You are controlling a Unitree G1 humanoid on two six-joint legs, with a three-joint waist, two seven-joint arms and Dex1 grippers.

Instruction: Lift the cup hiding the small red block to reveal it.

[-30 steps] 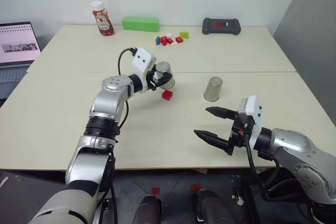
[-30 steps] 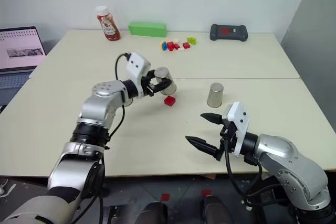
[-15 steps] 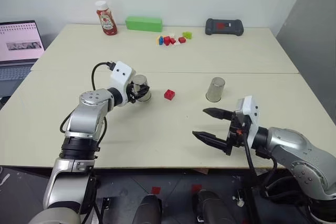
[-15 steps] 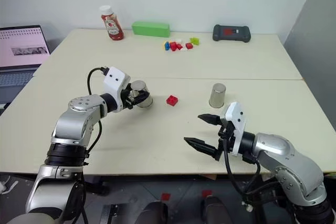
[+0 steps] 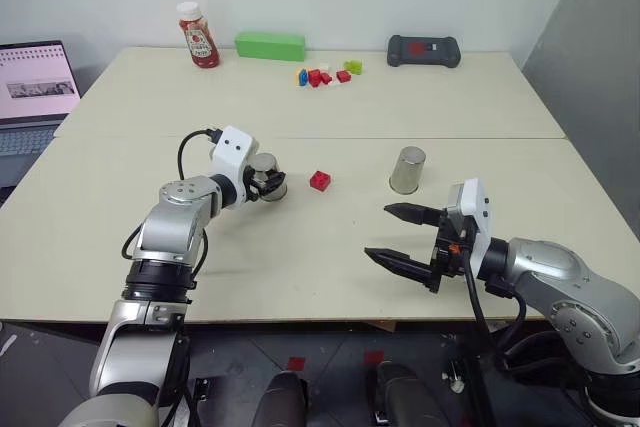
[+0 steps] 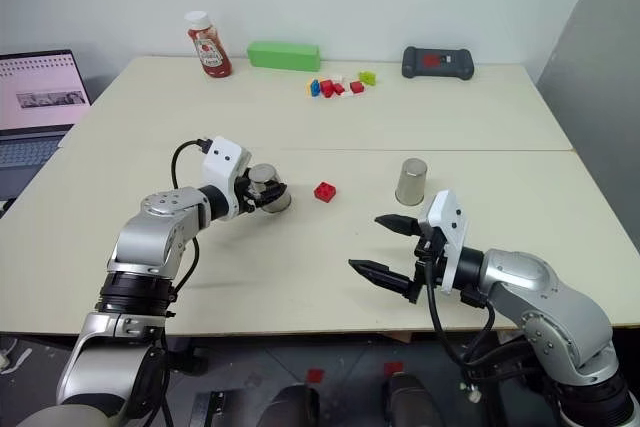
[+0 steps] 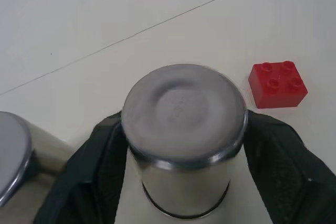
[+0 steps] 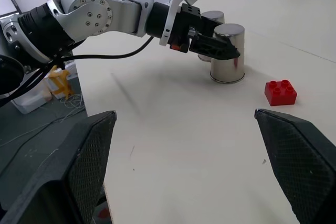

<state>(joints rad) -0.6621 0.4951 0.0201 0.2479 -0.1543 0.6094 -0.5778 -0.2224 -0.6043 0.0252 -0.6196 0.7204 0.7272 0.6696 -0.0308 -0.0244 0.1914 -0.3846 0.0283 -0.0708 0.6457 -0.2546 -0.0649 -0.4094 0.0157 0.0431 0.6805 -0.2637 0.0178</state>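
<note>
Since a second ago, cup point(image 5: 268, 177) moved aside onto tabletop point(image 5: 300, 237); small red block point(image 5: 320, 180) exposed; left tool point(image 7: 184, 145) loosening; right tool point(image 5: 400, 237) spread, idle.

The cup point(image 7: 185, 129) was a small silver-grey metal tumbler, plain and slightly tapered, standing upside down on the pale table with its closed base facing up and its wide rim flat on the surface. It stood upright, not tilted. The small red block point(image 5: 321, 180) was a bright red plastic toy brick with four round studs on its top, far smaller than the cup. It lay uncovered in the open on the table, just beside the cup and clear of it, with a strip of bare tabletop showing between the two. It sat flat, studs upward.
</note>
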